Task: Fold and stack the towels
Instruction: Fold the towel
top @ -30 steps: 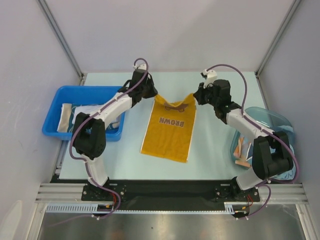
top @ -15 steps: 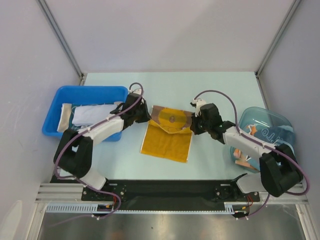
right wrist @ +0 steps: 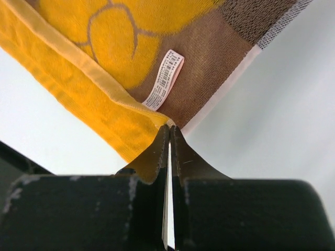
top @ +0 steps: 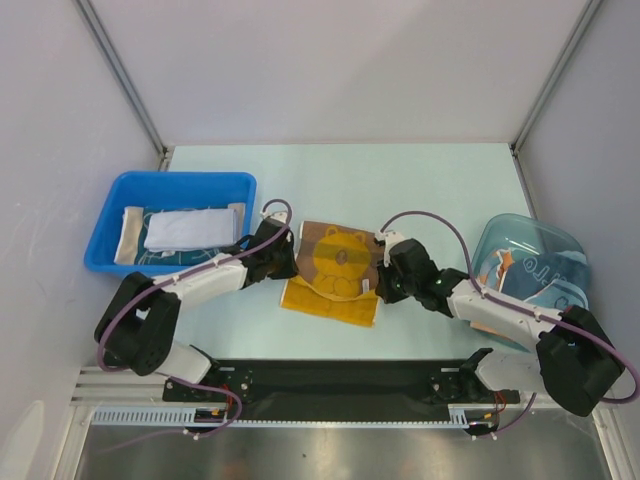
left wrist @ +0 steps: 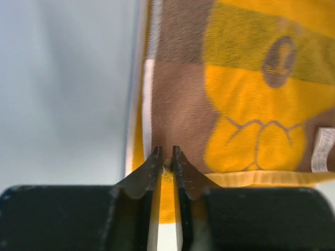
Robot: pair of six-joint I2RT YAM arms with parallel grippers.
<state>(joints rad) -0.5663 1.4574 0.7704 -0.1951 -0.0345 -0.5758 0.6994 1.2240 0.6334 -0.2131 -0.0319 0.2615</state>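
Noted a pale table [top: 430,180] boxed in by grey walls. Found the bear towel [top: 340,262] lying at its centre, between the two arms. Doubled over once: brown bear side up, yellow underlayer showing past the near edge. Saw the left gripper [left wrist: 165,157] nearly closed at the left near corner, only a thin slit between the jaws, hem caught at the tips. Saw the right gripper [right wrist: 168,128] fully closed on the right near corner, just beside the white label [right wrist: 165,78]. Both down at table level.

Logged a blue bin [top: 180,180] to the left, holding a white towel [top: 185,228] already folded, others beneath it, count not readable. Logged a clear tub [top: 530,222] to the right with more cloths [top: 498,265] heaped loose inside, partly hidden by the right arm.

Judged the job under way but far from over: at least one towel folded and binned, first fold of the bear towel laid down, corners not yet let go. Left to do, by estimate: another fold or two, transfer to the stack, then the tub's contents.
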